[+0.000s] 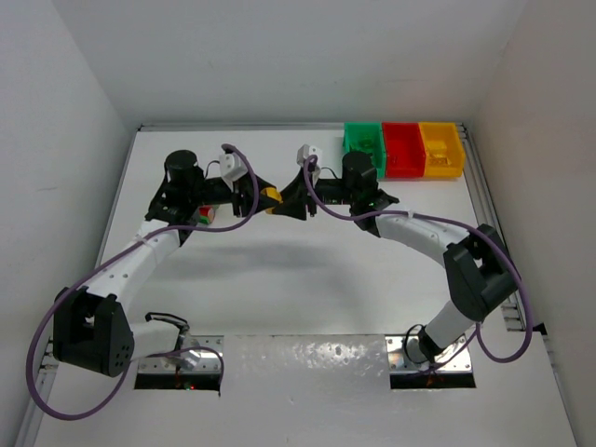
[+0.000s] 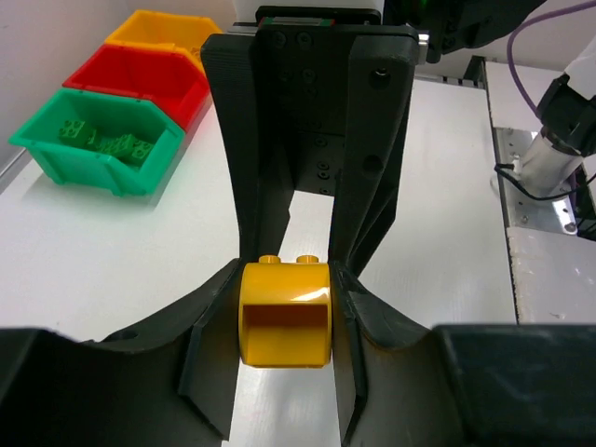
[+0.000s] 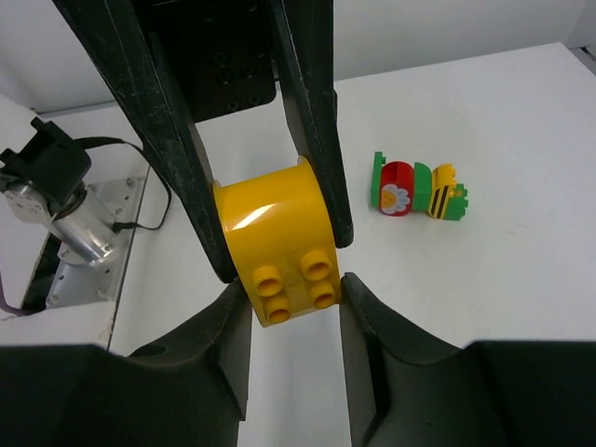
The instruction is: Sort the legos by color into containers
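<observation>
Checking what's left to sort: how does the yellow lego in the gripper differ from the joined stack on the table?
The yellow lego is one plain, single-colour piece; the joined stack mixes green, red and yellow pieces, two with printed pictures. The yellow lego is clamped in the right gripper; the joined stack sits free on the table. Both are legos not yet sorted.

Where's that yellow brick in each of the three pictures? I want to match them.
Top external: yellow brick just above centre, slightly left.
Left wrist: lower centre, studs at top.
Right wrist: centre, studs facing camera.
Shared landmark: green bin, top right overhead, upper left in left wrist; not in right wrist.
</observation>
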